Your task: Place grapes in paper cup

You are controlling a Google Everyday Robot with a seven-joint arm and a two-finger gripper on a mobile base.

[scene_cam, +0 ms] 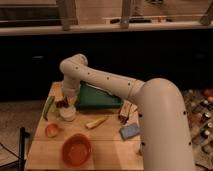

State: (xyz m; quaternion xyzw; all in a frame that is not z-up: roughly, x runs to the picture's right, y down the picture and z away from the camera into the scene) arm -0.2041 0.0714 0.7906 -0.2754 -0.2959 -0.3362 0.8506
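The white paper cup [68, 114] stands on the left part of the wooden table [107, 150]. My gripper [66, 103] hangs right above the cup, at the end of the white arm that reaches in from the right. A small dark purple-red bunch, the grapes [62, 103], shows at the gripper just over the cup's rim. I cannot tell whether the grapes are still held or rest on the cup.
A green tray [97, 97] lies behind the cup. A green vegetable [48, 107] lies at the left edge, a red-orange fruit [51, 130] in front of it. An orange bowl [76, 149] sits near the front, a yellow piece [96, 122] in the middle, a blue sponge [129, 131] on the right.
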